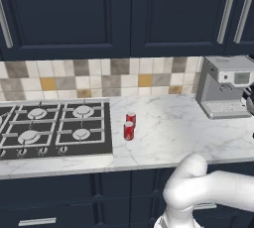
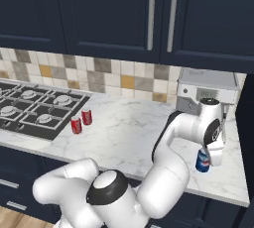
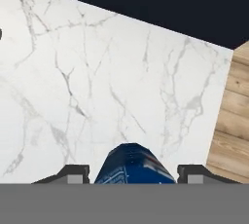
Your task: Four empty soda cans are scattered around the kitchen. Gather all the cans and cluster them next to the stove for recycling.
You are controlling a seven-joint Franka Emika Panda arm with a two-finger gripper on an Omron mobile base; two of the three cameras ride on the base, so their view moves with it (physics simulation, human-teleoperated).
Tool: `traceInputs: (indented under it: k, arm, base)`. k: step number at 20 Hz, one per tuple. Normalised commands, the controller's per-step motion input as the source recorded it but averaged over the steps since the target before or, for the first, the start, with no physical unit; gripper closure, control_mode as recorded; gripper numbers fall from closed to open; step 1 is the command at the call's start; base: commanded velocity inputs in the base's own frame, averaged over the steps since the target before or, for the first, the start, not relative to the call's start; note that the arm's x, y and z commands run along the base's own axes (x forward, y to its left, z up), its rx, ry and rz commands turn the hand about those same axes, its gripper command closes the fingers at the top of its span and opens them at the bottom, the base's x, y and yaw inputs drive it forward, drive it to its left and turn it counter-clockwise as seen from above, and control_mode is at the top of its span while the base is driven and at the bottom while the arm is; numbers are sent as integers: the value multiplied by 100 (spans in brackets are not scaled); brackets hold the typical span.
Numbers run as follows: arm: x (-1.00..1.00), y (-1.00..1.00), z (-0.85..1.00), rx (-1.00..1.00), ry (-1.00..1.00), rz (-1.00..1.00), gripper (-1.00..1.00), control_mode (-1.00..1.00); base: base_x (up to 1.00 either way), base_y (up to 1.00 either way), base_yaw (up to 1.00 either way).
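Right base view is showing a white marble bench [image 2: 129, 123] under navy cabinets [image 2: 99, 9], with the stove [image 2: 30, 110] lying at its left. Two red cans [image 2: 81, 121] are standing just beside it. The hand [image 2: 211, 158] is grasping a blue can [image 2: 202, 162] near the bench's right end.

Two red soda cans [image 1: 129, 125], one blue can [image 2: 202, 161], white grey-veined marble counter [image 1: 178, 133].

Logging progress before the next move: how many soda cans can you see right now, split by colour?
Red soda cans: 2, one behind the other, on the counter just right of the stove.
Blue soda can: 1, between the tool's fingers at the counter's right end.
Total: 3
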Motion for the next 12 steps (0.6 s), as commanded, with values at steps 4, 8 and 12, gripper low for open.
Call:
traceInputs:
  k: [4,8,12]
  arm:
    - [-12,55,10,-5,0,0,100,-100]
    - [-1,58,15,-2,0,0,100,-100]
    - [0,60,15,-2,0,1,100,-100]
  base:
    - [0,0,0]
    - [0,0,0]
    - [0,0,0]
